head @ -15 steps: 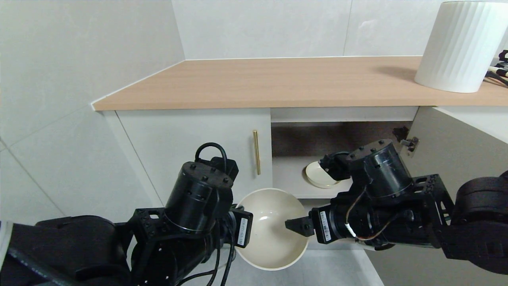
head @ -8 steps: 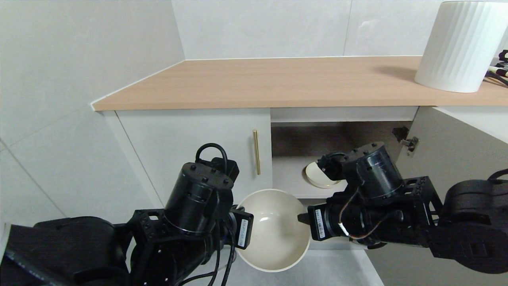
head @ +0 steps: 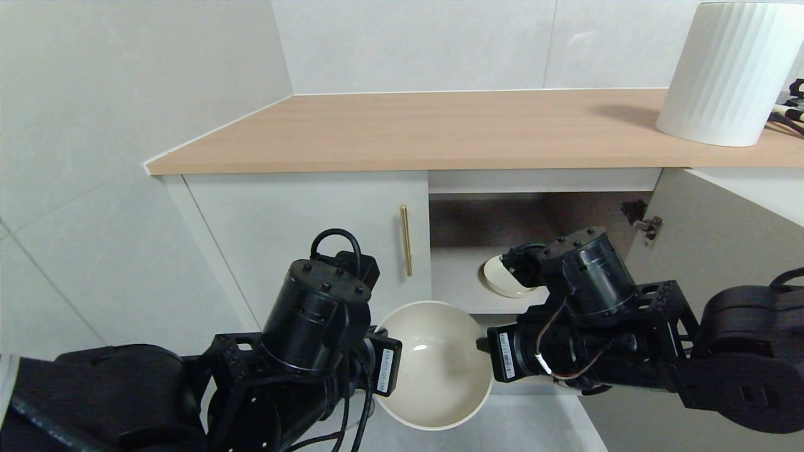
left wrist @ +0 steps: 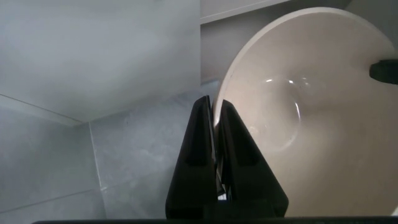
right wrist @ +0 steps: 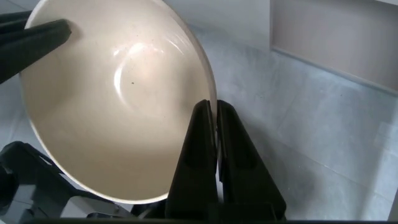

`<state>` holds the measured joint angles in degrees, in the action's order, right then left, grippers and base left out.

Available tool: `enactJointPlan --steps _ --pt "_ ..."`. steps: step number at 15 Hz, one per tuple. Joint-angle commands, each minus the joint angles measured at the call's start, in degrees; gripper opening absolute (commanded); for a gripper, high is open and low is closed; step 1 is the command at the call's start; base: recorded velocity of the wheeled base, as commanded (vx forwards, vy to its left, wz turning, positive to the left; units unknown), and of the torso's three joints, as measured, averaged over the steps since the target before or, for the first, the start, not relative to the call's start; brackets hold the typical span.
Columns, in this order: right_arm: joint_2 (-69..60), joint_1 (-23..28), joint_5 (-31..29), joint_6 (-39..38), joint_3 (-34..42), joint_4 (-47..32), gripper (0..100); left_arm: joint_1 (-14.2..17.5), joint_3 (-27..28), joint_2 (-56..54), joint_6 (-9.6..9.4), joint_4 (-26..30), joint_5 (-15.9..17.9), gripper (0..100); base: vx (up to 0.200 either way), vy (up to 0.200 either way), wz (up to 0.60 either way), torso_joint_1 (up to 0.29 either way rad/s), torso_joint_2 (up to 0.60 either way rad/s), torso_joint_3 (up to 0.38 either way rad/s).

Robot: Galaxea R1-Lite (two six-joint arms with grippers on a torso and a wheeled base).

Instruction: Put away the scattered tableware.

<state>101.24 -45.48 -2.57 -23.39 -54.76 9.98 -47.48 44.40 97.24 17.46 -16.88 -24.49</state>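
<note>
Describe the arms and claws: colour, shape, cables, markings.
Both matte black. The left arm and right arm each carry a bolt-ringed cylindrical housing over a perforated bracket. A black cable loop tops the left; thin white and brown wires cross the right. White barcode labels sit near the left claw and right claw, both black tapered wedges.

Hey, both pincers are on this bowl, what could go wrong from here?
The left pincer and right pincer pinch the bowl only by its thin rim; uneven pulling could twist it loose and drop it on the floor. Going into the cabinet, it might knock the small dish inside.
</note>
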Motion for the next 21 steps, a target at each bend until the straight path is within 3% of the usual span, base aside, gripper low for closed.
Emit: enactJointPlan --steps 1,7,13,18,21 --pt "0.1 0.0 0.0 0.0 0.0 0.0 0 0.0 -0.1 -0.1 0.03 -0.1 0.0 100 0.0 0.0 0.0 0.0 0.0 0.0" --pt "1.7 2.8 -0.4 -0.3 -0.6 0.2 0 0.1 0.0 -0.3 0.03 -0.2 0.0 100 0.0 0.0 0.0 0.0 0.0 0.0" --pt "16.0 17.0 -3.7 -10.9 -6.8 9.5 0 0.1 0.0 -0.3 0.03 -0.2 0.0 100 0.0 0.0 0.0 0.0 0.0 0.0" --pt "23.4 22.6 -9.7 -15.1 -9.1 18.8 0 0.2 0.0 -0.3 0.03 -0.2 0.0 100 0.0 0.0 0.0 0.0 0.0 0.0" --pt "26.3 25.3 -12.7 -15.8 -12.2 19.5 0 0.2 0.0 -0.4 0.03 -0.2 0.0 100 0.0 0.0 0.0 0.0 0.0 0.0"
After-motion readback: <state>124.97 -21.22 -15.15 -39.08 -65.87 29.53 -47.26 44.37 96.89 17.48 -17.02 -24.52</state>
